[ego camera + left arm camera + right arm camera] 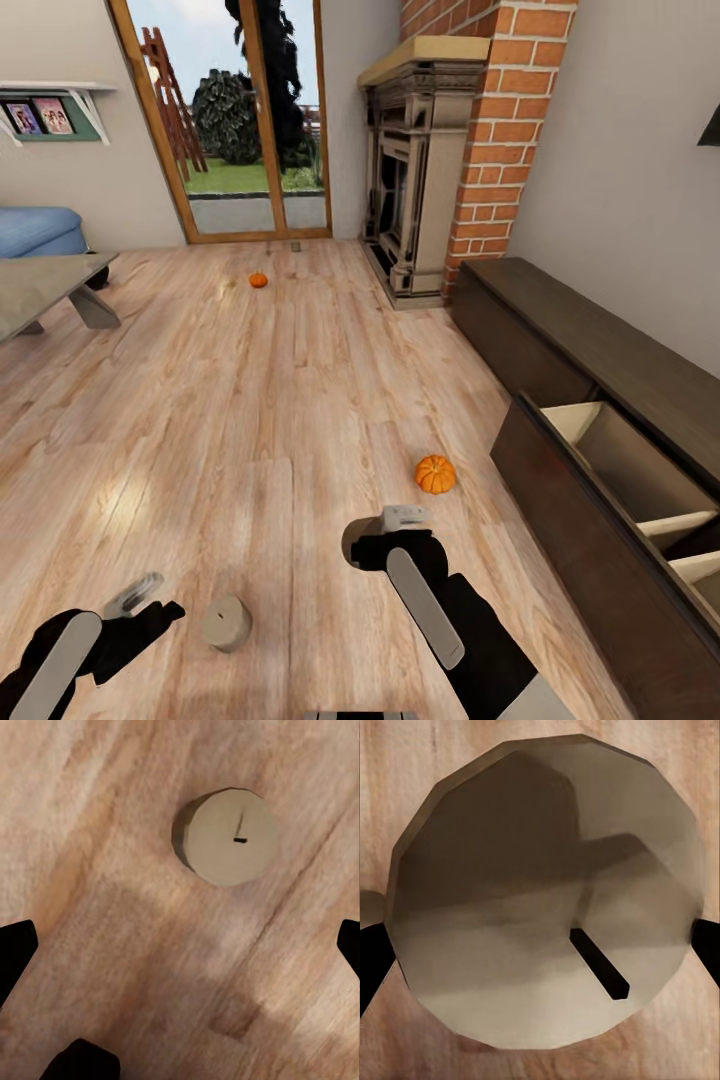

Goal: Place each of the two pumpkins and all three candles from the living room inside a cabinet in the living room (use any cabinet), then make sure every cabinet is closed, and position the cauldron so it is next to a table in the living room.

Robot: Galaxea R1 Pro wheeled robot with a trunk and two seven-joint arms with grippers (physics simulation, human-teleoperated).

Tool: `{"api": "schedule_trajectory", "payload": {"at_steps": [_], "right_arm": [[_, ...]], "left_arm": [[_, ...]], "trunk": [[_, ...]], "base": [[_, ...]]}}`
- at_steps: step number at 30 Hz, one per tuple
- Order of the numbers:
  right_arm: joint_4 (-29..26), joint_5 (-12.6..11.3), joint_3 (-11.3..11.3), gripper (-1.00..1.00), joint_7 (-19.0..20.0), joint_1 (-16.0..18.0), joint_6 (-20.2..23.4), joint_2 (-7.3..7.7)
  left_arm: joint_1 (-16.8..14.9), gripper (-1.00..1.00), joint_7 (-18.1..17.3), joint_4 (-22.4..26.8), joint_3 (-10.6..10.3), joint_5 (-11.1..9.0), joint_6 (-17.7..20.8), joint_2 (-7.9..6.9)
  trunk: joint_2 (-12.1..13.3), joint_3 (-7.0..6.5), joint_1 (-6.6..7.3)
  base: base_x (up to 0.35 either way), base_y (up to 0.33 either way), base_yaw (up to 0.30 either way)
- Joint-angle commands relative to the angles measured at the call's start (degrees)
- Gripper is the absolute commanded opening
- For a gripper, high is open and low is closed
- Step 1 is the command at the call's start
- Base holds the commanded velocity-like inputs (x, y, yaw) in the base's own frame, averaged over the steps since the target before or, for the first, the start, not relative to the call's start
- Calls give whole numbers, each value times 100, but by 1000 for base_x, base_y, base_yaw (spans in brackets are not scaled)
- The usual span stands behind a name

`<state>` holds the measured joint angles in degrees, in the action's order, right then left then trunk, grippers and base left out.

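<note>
Now: two candles underfoot, one between the right jaws

Plainly, we see a candle [227,623] standing upright on the wooden floor [250,420], its axis vertical and its flat top facing up; in the left wrist view that candle [227,835] shows as a pale disc with a short dark wick. Our left gripper [135,594] hovers just beside it, on the side away from the cabinet [600,480]. Its jaws stand wide apart and hold nothing; the dark fingertips [16,952] sit clear of the candle.

Our right gripper [398,520] points down at the floor, the black forearm slanting up toward it from the lower edge of the head view. In the right wrist view a second candle [547,900] sits upright between the jaws, wick up, with a fingertip [371,960] at each flank; whether they press on it we cannot tell.

A pumpkin [435,474] rests on the floor between the right gripper and the cabinet, near both. The cabinet runs along the wall, one drawer [640,480] pulled out with its beige inside showing. Another pumpkin [258,280] lies well apart from the cabinet, toward the glass door [235,120]. The low grey table [40,285] stands across the room from the cabinet.
</note>
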<state>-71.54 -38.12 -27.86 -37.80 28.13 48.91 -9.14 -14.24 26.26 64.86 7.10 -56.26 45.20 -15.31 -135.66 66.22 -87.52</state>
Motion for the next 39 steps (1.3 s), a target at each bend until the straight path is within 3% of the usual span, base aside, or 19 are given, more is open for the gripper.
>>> {"api": "schedule_trajectory", "payload": {"at_steps": [1,9,19,22,25,32,39], "right_arm": [[0,-2,-5,-100,0,-3,-3,0],[0,-1,-171,-100,-11,0,-4,0],[-4,7,-183,-100,-14,-3,-4,-4],[-66,15,-376,-100,-16,-20,-10,-27],[-231,19,-638,-100,-37,-29,-12,-34],[-650,16,-738,-100,-111,-94,-7,-23],[-995,13,-947,-100,-268,-174,46,-23]], "left_arm": [[0,100,-65,-3,4,7,-1,-8],[0,100,-660,-29,3,35,-2,-43],[0,100,-672,-32,2,58,-4,-37],[0,100,-674,-32,-3,81,-4,-34],[0,100,-673,-32,-6,88,-3,-34],[0,100,-665,-36,-7,94,-6,-26],[0,100,-668,-238,-15,441,-79,7]], "trunk": [[0,-1,0],[0,-16,0],[0,-23,0],[0,-44,0],[-120,-8,-66],[-401,111,-220],[-682,236,-373]], "base": [[160,191,0],[210,231,0],[143,33,5],[5,1,76],[1,0,105],[0,0,18],[0,0,0]]}}
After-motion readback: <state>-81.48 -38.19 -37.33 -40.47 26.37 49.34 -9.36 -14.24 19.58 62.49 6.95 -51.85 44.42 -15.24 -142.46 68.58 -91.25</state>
